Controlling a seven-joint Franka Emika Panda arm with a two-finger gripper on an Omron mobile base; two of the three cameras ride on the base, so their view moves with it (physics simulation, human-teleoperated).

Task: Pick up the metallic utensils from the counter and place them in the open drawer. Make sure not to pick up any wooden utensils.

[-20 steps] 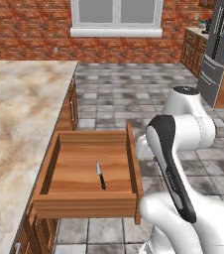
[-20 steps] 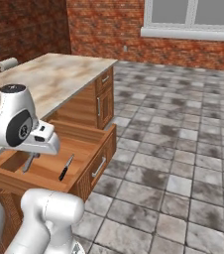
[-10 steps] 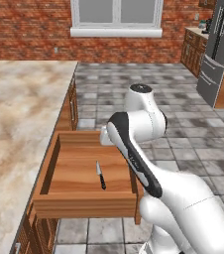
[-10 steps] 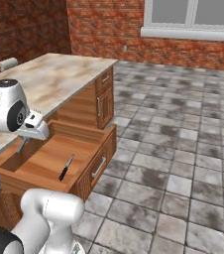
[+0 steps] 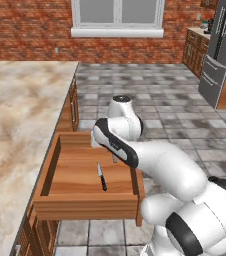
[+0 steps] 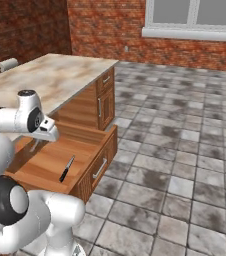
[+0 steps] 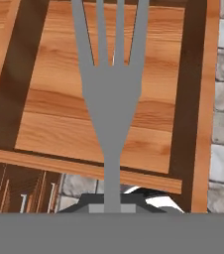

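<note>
While clamped in gripper (image 7: 112, 208), fork (image 7: 111, 89) over open drawer (image 7: 91, 129)

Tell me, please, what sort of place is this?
Most likely a home kitchen, computer-rendered. A marbled stone counter tops wooden cabinets, an open drawer holds a knife, and a tall fridge stands by a brick wall with a window.

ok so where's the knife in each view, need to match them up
Left base view: the knife lies on the open drawer floor, centre of the picture, blade away from the drawer front.
Right base view: the knife lies in the drawer, lower left.
Hand view: the knife is not in it; the grey fork hangs over the drawer floor.
Shared landmark: the open drawer.
</note>
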